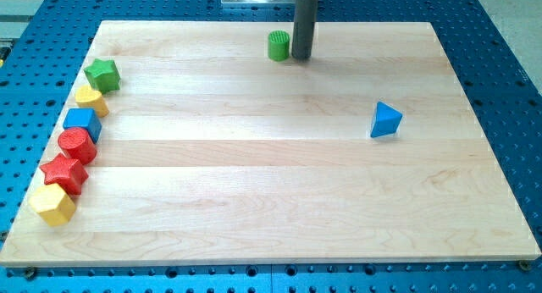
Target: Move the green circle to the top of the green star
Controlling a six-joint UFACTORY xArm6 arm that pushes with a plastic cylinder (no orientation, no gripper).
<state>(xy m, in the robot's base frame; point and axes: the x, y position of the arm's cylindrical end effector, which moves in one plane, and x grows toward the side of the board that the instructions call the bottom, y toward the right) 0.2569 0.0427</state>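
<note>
Eight blocks lie on the wooden worktop (271, 183): two green, two yellow, two red and two blue. One green circle (279, 46) stands near the view's top edge, a little left of centre. One green star (102, 74) heads a curved row down the view's left side, followed by a yellow block (91, 100) of unclear shape, a blue cube (82, 124), a red cylinder (78, 146), a red star (64, 174) and a yellow hexagon (53, 205). A blue triangle (385, 120) sits alone toward the view's right. There are no fingers here, only a straight dark rod. My tip (302, 58) rests just beside the green circle, on its right, apparently touching it, well apart from the green star.
</note>
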